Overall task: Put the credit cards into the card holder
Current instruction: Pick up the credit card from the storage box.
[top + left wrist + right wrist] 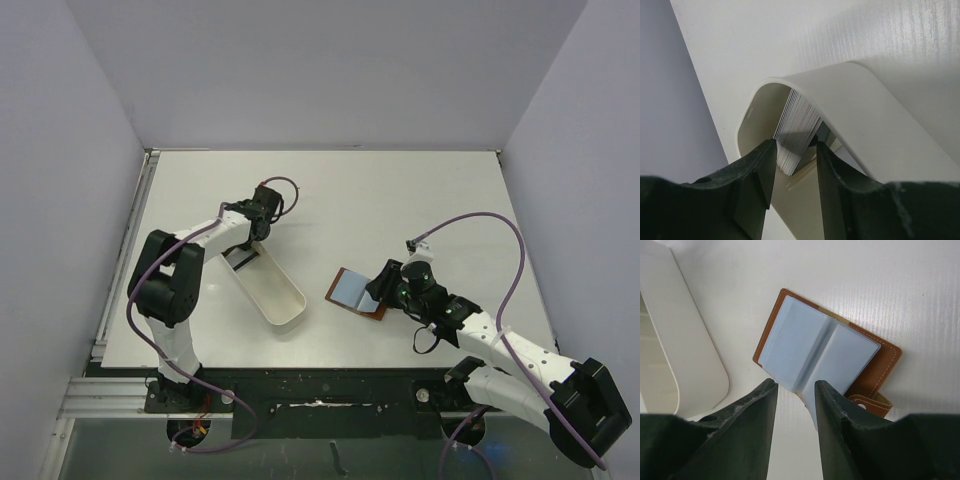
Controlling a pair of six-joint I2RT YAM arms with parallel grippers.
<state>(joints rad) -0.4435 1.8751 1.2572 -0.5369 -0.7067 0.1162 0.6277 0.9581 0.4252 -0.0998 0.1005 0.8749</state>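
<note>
Cards [799, 125] are seen as a tight stack leaning in the rounded end of the smooth white tray [880, 135], centre of the left wrist view. They are judged thin, stiff, light and slick, likely to fan, so best pinched across the flat faces. The stack's lower corner is straddled by the left gripper [796, 150]; whether it is gripped cannot be told. The holder [885, 357], stitched tan leather with glossy clear sleeves [800, 340], lies open mid-frame. The right gripper [796, 387] is held over its lower edge, jaws half apart, nothing pinched.
</note>
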